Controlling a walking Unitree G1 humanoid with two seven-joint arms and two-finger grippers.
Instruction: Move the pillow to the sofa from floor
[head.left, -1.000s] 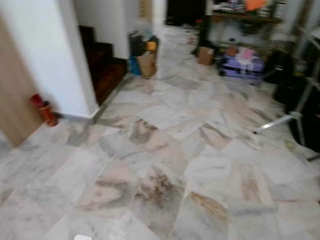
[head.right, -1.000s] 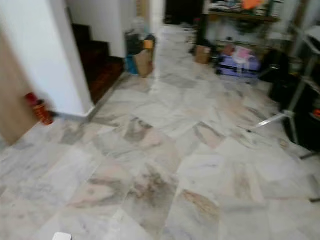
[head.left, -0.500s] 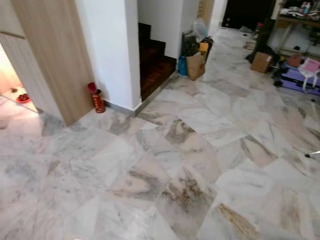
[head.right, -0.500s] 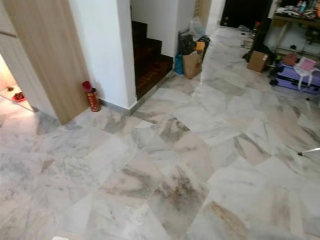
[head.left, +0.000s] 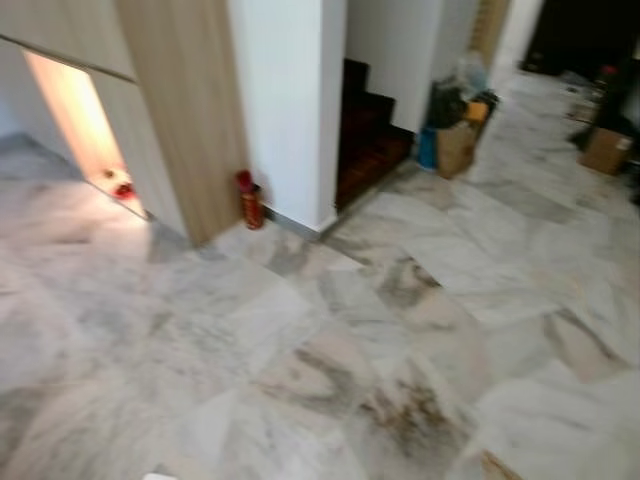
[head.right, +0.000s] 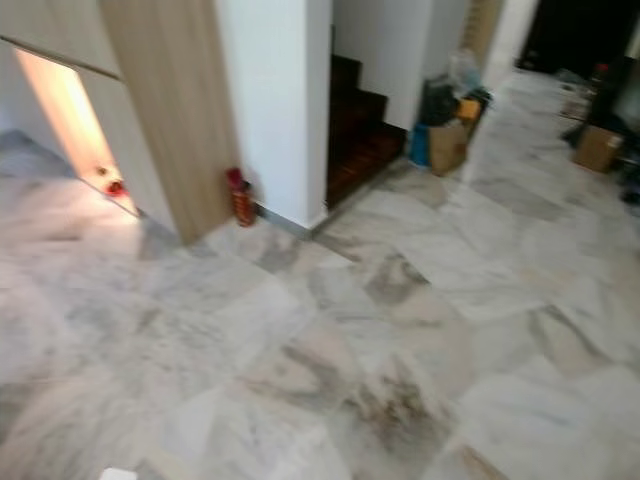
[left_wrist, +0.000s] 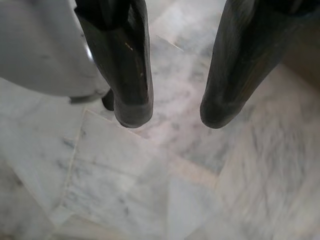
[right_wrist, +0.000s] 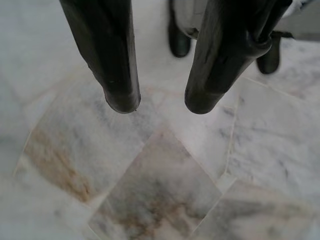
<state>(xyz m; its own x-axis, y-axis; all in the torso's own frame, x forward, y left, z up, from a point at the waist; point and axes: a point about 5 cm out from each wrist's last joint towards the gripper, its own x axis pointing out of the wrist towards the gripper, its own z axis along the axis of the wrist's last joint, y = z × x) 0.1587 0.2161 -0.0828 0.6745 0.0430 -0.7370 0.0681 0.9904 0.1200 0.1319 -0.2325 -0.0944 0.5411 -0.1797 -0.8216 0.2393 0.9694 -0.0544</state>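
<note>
Head views are slightly blurred. Marble tile floor with grey and brown veining occupies the foreground. A white pillar stands at the upper middle, with a wood-panelled wall adjoining on its left. A red canister stands on the floor at the base of the pillar, just beside the wood panel. Left of the panel, a lit opening with a small red object at its foot. Right of the pillar, dark wooden stairs rise. Beyond them, a brown paper bag and dark bags stand together; a cardboard box sits far right.

Left pincer: fingers spread, nothing between them, hanging above bare marble. Right pincer: fingers spread, empty, above marble; the left pincer's dark fingers show beyond.

Pillow and sofa: location cannot be told from these views
</note>
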